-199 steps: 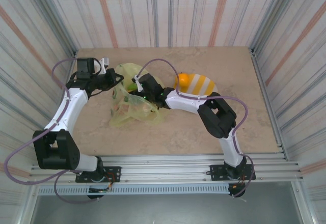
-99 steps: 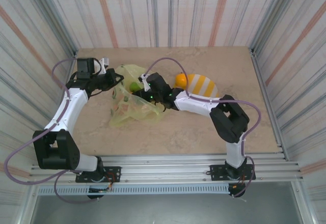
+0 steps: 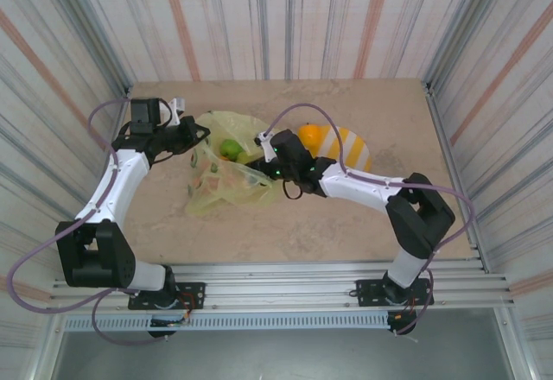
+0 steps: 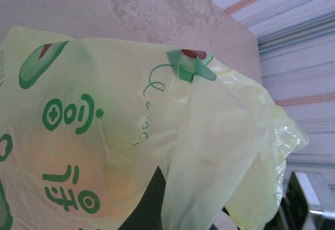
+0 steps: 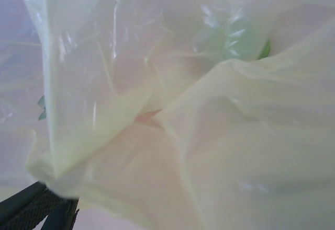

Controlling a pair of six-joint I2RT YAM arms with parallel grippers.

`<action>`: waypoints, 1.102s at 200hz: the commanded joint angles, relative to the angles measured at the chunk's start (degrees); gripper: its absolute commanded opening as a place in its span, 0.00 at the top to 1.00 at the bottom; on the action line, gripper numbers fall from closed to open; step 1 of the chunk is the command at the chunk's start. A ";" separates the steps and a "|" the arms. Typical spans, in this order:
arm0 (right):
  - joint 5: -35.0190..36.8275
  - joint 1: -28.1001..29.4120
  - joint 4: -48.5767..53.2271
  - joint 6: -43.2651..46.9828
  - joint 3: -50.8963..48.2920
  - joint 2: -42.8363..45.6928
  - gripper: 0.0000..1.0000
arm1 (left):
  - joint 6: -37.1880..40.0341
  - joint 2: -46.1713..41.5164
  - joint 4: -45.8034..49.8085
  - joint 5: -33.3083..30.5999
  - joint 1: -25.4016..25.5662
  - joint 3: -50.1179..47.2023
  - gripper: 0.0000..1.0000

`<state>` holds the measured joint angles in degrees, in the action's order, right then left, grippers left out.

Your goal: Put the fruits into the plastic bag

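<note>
The yellow-green plastic bag (image 3: 226, 177) lies left of the table's centre, its mouth facing up. My left gripper (image 3: 192, 135) is shut on the bag's upper left edge and holds it raised; in the left wrist view the film (image 4: 104, 110) drapes over a dark finger (image 4: 149, 206). A green fruit (image 3: 231, 148) rests in the bag's mouth, and orange and red fruits (image 3: 207, 171) show through the film. My right gripper (image 3: 259, 166) stands open at the bag's right edge with nothing seen in it; bag film (image 5: 209, 136) covers its camera. An orange fruit (image 3: 309, 135) sits on the striped plate.
The round yellow-and-white striped plate (image 3: 350, 148) lies just right of the bag, behind my right forearm. Striped walls close in the table on three sides. Bare tabletop (image 3: 285, 224) lies between the bag and the arms' bases.
My right gripper has drawn back to the right, out from over the bag's mouth to its right edge. The green fruit now shows uncovered in the bag. The left arm has stayed put.
</note>
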<state>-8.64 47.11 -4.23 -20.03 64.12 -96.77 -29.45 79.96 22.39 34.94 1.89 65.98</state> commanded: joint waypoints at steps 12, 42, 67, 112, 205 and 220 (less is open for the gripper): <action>0.03 -1.58 1.77 3.17 -3.65 7.08 0.14 | -0.26 -0.75 -0.51 0.75 -0.04 -0.50 1.00; 0.29 -3.81 1.99 3.44 -7.06 13.23 0.14 | -0.34 -0.56 -0.51 0.66 -0.02 -0.50 1.00; 0.29 -6.41 1.60 3.41 -9.60 18.72 0.12 | -0.30 -0.55 -0.49 0.66 -0.11 -0.50 1.00; 4.92 -12.63 4.35 2.18 -10.89 23.70 0.09 | -0.34 -0.40 -0.48 0.65 -0.06 -0.55 1.00; 11.11 -23.57 15.28 -3.81 1.68 4.80 0.01 | -0.36 -0.49 -0.51 0.69 -0.02 -0.50 1.00; 11.10 -23.70 17.39 -3.42 5.15 0.51 0.01 | -0.34 -0.55 -0.42 0.74 0.01 -0.49 1.00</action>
<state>1.72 23.27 8.27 -22.33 64.20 -91.29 -29.45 79.96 22.39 34.94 1.89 65.98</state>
